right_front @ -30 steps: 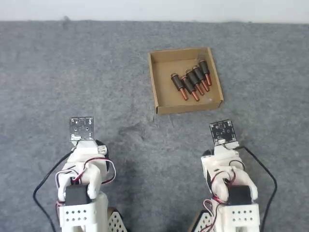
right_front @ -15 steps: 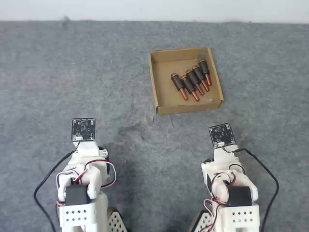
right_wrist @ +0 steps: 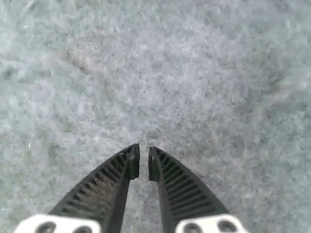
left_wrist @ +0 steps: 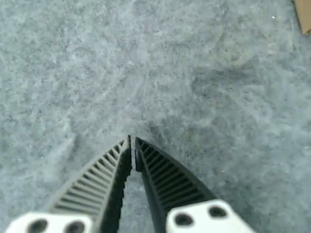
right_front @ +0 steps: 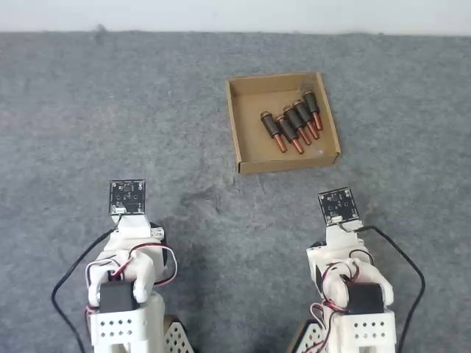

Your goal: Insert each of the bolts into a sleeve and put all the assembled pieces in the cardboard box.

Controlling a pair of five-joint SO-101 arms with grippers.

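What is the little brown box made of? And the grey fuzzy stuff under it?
The small brown open-topped box looks like plain cardboard: matte tan, with thin folded walls. The grey surface under it looks like felt or short carpet, fuzzy and dull; which one, I can't tell.

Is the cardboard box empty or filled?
Not empty: five bolt-and-sleeve pieces lie side by side inside the cardboard box.

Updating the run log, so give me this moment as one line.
cardboard box: five assembled pieces inside | left gripper: shut, empty, above carpet | right gripper: shut, empty, above carpet
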